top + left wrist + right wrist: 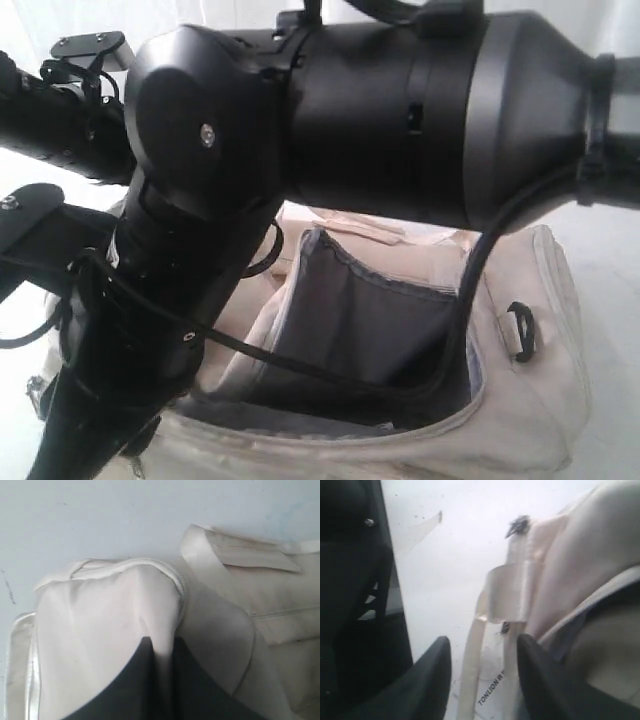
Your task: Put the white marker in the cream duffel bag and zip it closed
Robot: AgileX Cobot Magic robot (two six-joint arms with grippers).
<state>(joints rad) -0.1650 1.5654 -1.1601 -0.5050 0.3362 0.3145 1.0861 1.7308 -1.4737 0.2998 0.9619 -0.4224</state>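
The cream duffel bag lies open, its dark grey lining showing in the exterior view. My left gripper is shut on a fold of the bag's cream fabric, pinched between the two dark fingers. My right gripper stands open beside the bag. Between its fingers I see only the shiny cream straps and a white label with dark print, lying further off. The white marker is out of view in every frame.
A thick black arm crosses the top of the exterior view and another black arm fills its left, hiding much of the bag. A black plastic loop sits on the bag's right side. The bag rests on a white table.
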